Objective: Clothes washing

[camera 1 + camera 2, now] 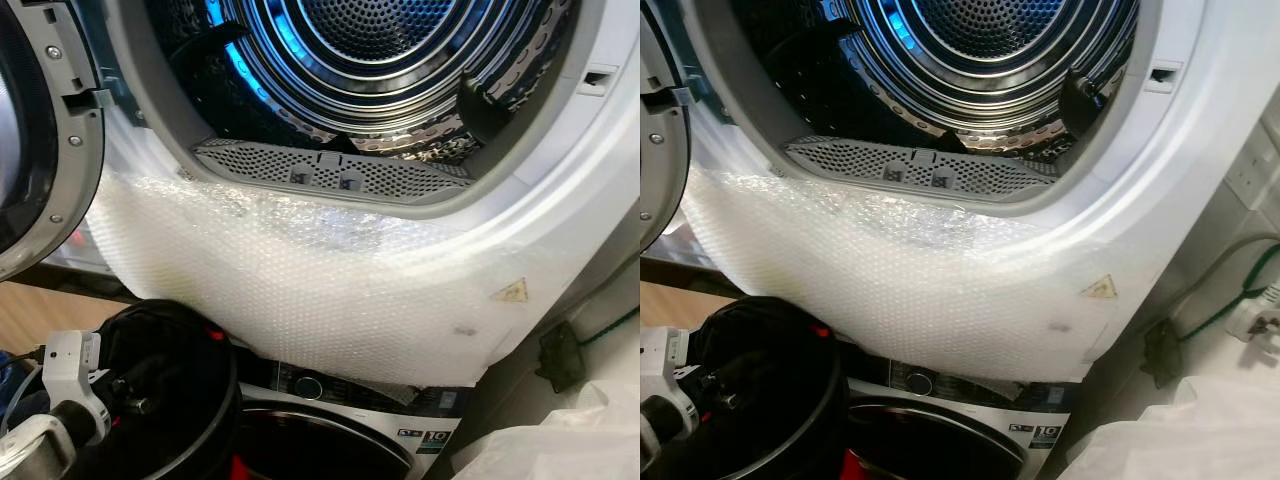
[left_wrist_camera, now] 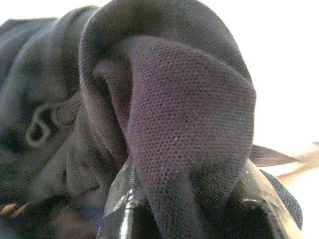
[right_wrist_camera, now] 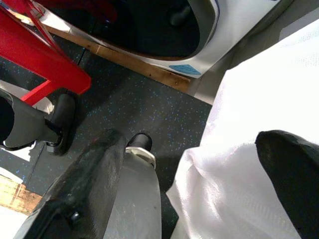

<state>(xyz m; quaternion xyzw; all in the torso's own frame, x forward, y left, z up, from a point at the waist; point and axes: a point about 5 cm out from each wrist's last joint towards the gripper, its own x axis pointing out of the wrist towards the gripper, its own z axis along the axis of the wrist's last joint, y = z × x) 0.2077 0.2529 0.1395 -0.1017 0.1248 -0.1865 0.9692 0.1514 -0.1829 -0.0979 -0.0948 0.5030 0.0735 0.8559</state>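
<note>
Dark knit garment (image 2: 149,124) is pinched in the left gripper's (image 2: 189,209) jaws; right gripper (image 3: 199,189), jaws spread, is seen above dark floor (image 3: 129,104); open drum (image 1: 380,60) is seen ahead.

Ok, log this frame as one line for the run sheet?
stage: loading | left hand: shut on dark garment | right hand: open, idle above floor | dryer door: open | drum: no clothes seen

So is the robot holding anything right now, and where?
The left gripper holds a dark garment, a fold pinched between its fingers. The right gripper holds nothing.
</note>
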